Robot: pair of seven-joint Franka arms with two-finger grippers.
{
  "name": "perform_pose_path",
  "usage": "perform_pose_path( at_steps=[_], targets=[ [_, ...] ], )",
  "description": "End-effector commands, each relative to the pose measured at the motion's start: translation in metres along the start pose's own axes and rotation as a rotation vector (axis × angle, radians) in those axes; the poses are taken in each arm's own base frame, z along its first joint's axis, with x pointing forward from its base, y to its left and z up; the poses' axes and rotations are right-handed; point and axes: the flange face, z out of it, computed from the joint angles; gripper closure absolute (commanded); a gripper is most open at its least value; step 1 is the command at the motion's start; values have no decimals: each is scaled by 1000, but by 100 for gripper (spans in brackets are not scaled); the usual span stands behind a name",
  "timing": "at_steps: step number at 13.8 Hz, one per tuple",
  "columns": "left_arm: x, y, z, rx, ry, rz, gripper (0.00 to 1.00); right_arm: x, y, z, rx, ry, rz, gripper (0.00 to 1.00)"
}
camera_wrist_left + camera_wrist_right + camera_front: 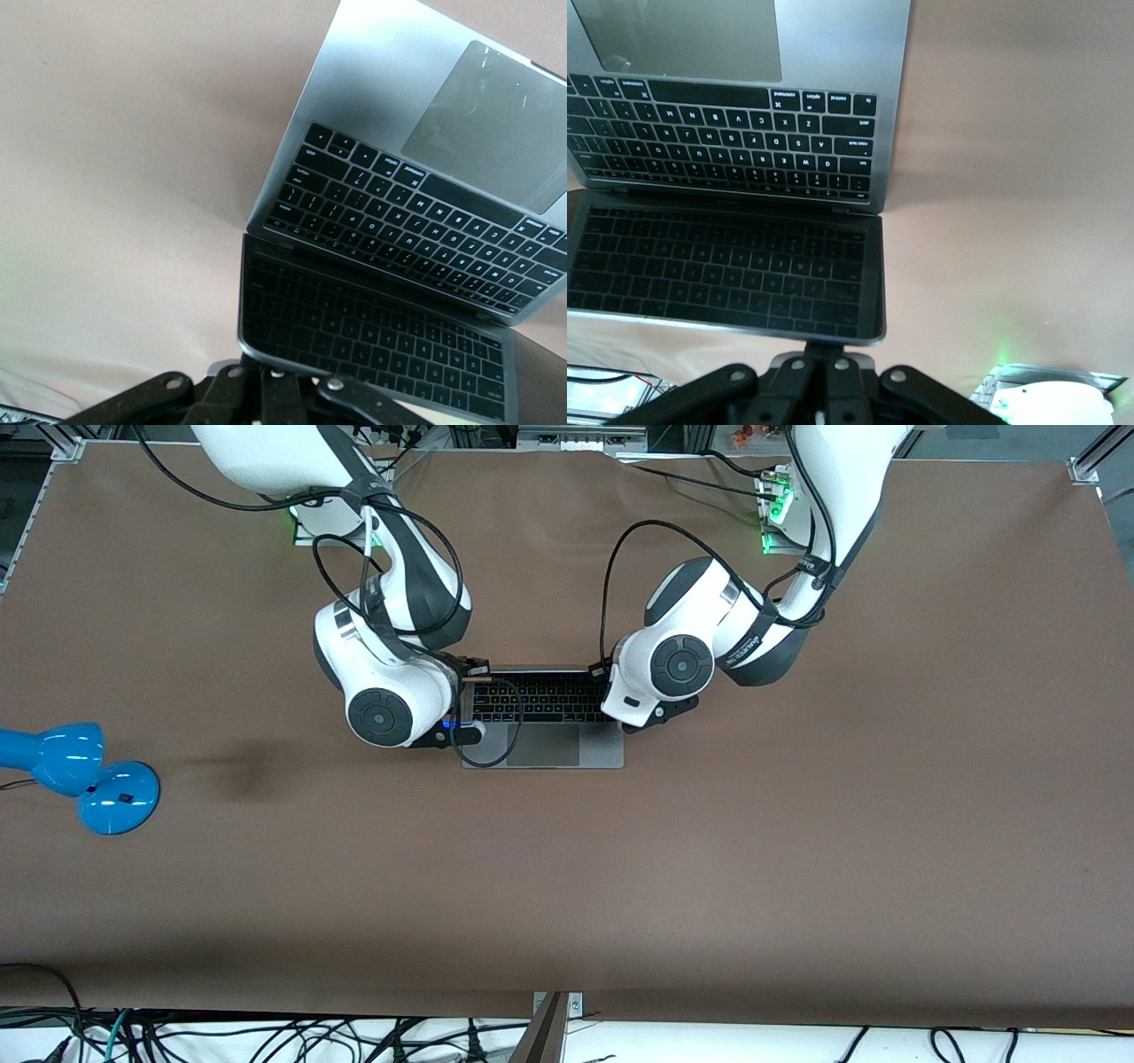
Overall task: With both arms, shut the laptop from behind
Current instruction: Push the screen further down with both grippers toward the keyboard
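The desk [797,850] has a flat, matte brown surface. Toward the right arm's end of the desk, nearer to the front camera than the laptop, lies a glossy blue lamp [80,775] with a round base and a rounded shade.

The laptop [554,735] sits at the middle of the desk, between the two arms. Its base is a slim rectangle of smooth space-grey metal. A large, plain grey trackpad [542,746] occupies the part of the base nearest the front camera. The black keyboard [540,698] lies farther from that camera; its square keys carry small white letters, too small to read with confidence. In both wrist views the dark, glossy screen [726,266] stands up from the hinge and mirrors the key rows. The lid is open.

The right end effector [824,390] is at the top edge of the screen, at the corner toward the right arm's end of the desk. The left end effector [266,394] is at the same edge, at the corner toward the left arm's end. Black linkage with round silver fasteners shows in each wrist view, and both end effectors are clenched.

Both arms have smooth white shells, dark grey joint sections, round grey caps and looping black cables. The left arm [753,638] carries a black band with white lettering that is not legible.
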Motion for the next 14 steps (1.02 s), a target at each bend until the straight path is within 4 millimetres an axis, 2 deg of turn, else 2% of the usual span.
perform_pose_path(
  at_steps=[1,7,12,14],
  targets=[
    [9,11,8,11,11,7,100,5,1,-2,-5,21,-16,100],
    [21,24,2,-15,21,23,100,13,2,-4,5,66,-19,100],
    [34,32,9,-42,63,27,100,23,2,-3,9,97,-38,100],
    [33,35,11,-49,69,33,100,28,3,0,2,111,-47,100]
  ],
)
